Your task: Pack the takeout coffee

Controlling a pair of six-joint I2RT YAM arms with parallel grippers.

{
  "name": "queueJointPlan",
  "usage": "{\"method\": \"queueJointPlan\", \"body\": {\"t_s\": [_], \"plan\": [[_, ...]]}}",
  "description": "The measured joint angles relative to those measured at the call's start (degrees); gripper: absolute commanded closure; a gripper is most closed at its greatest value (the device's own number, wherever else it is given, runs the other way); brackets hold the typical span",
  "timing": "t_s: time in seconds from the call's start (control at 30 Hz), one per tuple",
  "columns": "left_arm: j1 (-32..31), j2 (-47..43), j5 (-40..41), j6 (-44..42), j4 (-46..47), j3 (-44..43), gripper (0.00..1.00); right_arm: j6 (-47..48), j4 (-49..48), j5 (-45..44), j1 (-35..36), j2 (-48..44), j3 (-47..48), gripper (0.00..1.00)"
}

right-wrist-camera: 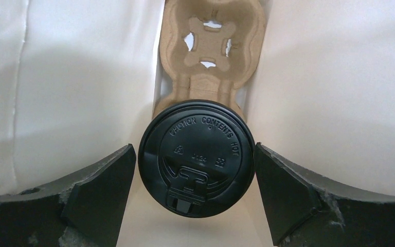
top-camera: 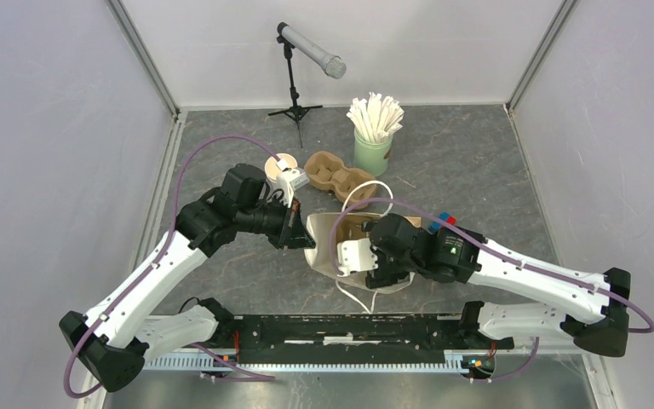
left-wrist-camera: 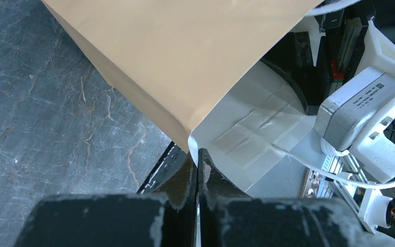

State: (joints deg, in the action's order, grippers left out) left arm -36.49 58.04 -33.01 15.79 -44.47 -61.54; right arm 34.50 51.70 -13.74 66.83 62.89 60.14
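Right wrist view: the right gripper [right-wrist-camera: 195,148] stands with its jaws wide apart, one dark finger [right-wrist-camera: 100,193] on each side of the takeout coffee [right-wrist-camera: 196,160]. Both fingertips sit just beside the rim of the black lid, and a thin sliver of white shows between the lid and the finger at the picture's left, so nothing is clamped. The coffee stands upright in the near pocket of a brown pulp cup carrier [right-wrist-camera: 211,51]. That carrier lies on the floor of a paper bag [right-wrist-camera: 72,77], whose white inner walls rise on both sides.

From the left wrist, the left gripper [left-wrist-camera: 198,160] has its jaws pressed together on the bag's edge, at the corner where the tan outside meets the white inside.

From above, the bag lies between the two arms on the grey table [top-camera: 468,170]. Behind it are a second carrier [top-camera: 338,175], a green cup of white sticks [top-camera: 373,152] and a microphone [top-camera: 311,49] on a small stand.
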Motion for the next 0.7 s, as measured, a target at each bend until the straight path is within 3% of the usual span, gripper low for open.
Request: {"method": "queueJointPlan", "body": {"t_s": [0.2, 0.7], "plan": [[0.0, 0.0, 0.24, 0.0, -0.07, -0.02, 0.98, -0.63, 0.39, 0.81, -0.2, 0.87, 1.57, 0.06], [0.04, -0.15, 1.57, 0.76, -0.46, -0.09, 0.98, -2.93, 1.68, 3.43, -0.2, 2.82, 5.05, 0.18]]}}
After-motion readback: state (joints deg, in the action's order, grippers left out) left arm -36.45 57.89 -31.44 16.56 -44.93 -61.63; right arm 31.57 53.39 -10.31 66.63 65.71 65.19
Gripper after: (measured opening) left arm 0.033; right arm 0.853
